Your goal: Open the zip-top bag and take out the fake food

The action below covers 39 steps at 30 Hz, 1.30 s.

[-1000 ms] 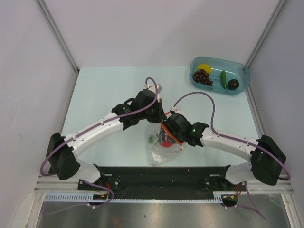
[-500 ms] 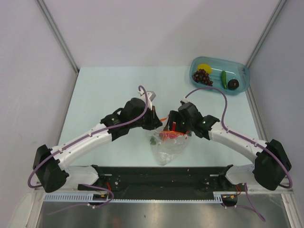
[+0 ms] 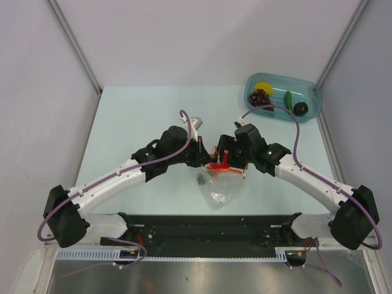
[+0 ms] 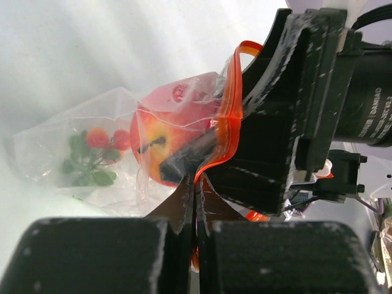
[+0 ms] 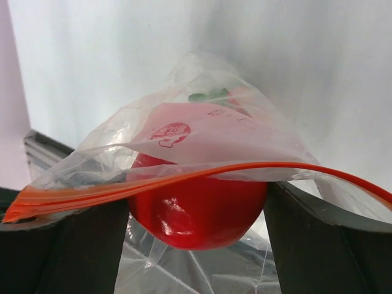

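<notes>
A: Zip-top bag (image 3: 222, 184), clear crinkly plastic, orange-red zipper strip (image 5: 184, 177): location?
B: Table centre. Left gripper (image 4: 195, 184) pinched on strip; right gripper (image 5: 196, 208) spread wide, red round fruit (image 5: 196, 211) between fingers.

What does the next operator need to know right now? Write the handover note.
Left claw: shut on the zip-top bag at its orange strip.
Right claw: open, its fingers either side of the red fruit at the bag's mouth.
Bag sits mid-table between the arms, with a small green-and-red piece inside too.
Done: grapes, lemon, green vegetable and dark round piece lie in the teal tray.
Left: pull out the red fruit and the small piece.
</notes>
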Motion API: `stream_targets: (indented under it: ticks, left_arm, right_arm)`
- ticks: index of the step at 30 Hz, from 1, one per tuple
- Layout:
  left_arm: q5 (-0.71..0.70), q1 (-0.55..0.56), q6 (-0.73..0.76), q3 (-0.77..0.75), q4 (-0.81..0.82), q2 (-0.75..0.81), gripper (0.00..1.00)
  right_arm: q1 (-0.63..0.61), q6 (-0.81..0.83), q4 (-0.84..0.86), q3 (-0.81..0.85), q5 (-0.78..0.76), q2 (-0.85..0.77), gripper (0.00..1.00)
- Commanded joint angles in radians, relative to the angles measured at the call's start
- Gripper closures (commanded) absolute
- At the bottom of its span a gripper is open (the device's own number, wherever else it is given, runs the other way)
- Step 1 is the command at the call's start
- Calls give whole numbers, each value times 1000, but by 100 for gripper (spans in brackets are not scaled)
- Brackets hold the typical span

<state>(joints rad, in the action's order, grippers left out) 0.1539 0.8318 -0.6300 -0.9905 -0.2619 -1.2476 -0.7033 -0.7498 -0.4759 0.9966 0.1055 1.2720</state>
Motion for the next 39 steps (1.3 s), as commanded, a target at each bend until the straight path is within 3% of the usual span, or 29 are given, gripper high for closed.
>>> stream_targets:
  ticks: [1, 6, 9, 17, 24, 33, 39]
  left_arm:
    - [58, 23, -34, -53, 58, -33, 100]
    - [78, 30, -80, -37, 101, -50, 100]
    - [70, 35, -97, -42, 107, -65, 100]
    - [3, 30, -70, -115, 23, -29, 100]
    - [-17, 6, -71, -126, -10, 22, 100]
    - [-30, -2, -59, -139, -43, 23, 100]
    - [-39, -19, 12, -160, -23, 65, 100]
  right_arm:
    - [-44, -29, 16, 71, -99, 6, 100]
    - [-113, -161, 8, 100, -193, 29, 100]
    - [-157, -165, 69, 117, -158, 44, 100]
    - [-300, 120, 80, 123, -225, 27, 100]
    - [-372, 237, -45, 120, -345, 41, 100]
    - [-401, 366, -26, 120, -464, -60, 100]
    - [-394, 400, 14, 85, -341, -112, 100]
